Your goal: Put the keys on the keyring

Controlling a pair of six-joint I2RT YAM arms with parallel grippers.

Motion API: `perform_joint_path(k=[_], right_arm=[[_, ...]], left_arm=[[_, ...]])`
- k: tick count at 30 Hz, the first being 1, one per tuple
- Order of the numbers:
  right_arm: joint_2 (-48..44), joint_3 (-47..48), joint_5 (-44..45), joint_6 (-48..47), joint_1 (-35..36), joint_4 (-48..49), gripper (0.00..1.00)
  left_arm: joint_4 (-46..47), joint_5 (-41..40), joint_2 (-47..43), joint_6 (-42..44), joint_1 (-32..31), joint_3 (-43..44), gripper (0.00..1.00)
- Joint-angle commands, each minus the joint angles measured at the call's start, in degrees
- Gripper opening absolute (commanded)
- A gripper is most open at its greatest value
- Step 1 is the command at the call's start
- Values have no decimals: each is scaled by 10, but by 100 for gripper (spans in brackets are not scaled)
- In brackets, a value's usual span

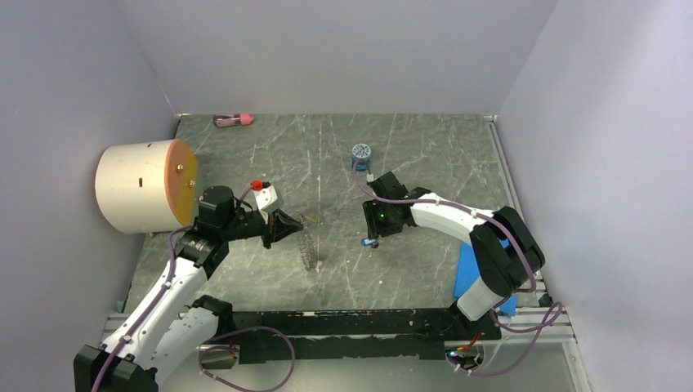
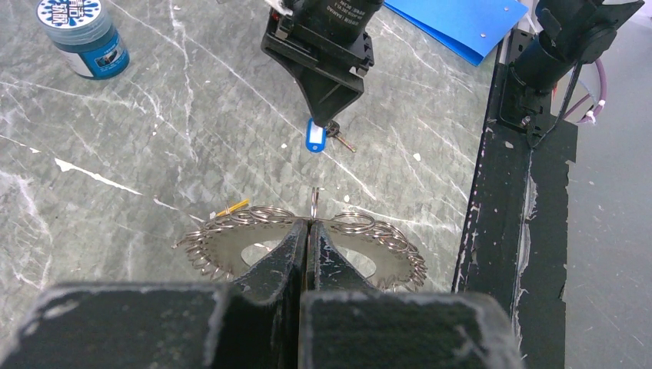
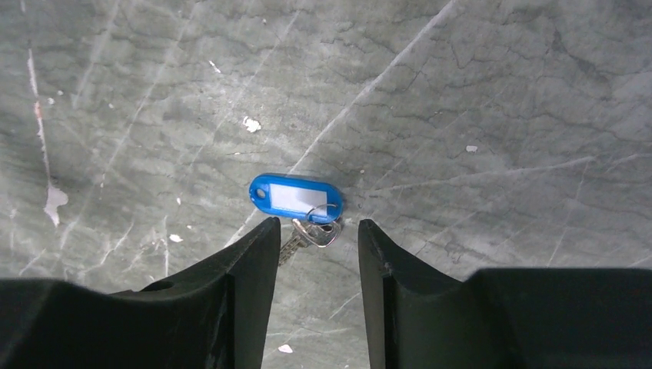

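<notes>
Pinching the coiled keyring (image 2: 201, 250), the left tool (image 2: 310, 228) has its fingers pressed together on the wire. Opposite, the right tool (image 3: 311, 228) stands spread, straddling the blue-tagged key (image 3: 296, 197), which lies flat on the marble surface (image 3: 477, 92). A yellow-orange sliver (image 2: 233, 207) at the ring's edge is possibly the second key.

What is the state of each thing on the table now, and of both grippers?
keyring: pinched at its rim by the left gripper.
left gripper: shut on the keyring.
blue key: flat on the table, off the keyring.
right gripper: open, one finger on each side of the blue key.
yellow key: at the keyring's edge; threaded or not, cannot tell.
jar: upright, lid on.
folder: flat, closed.
</notes>
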Motion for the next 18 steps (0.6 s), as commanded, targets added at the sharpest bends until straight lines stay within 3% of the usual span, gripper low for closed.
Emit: perform_joint_path(k=[1, 13, 18], right_arm=[[17, 30, 28, -4, 7, -13, 44], [48, 31, 39, 10, 24, 3, 37], [35, 33, 61, 7, 28, -6, 22]], left_arm=[[14, 17, -1, 10, 2, 29, 3], [12, 16, 0, 13, 2, 30, 3], [11, 16, 0, 13, 2, 30, 3]])
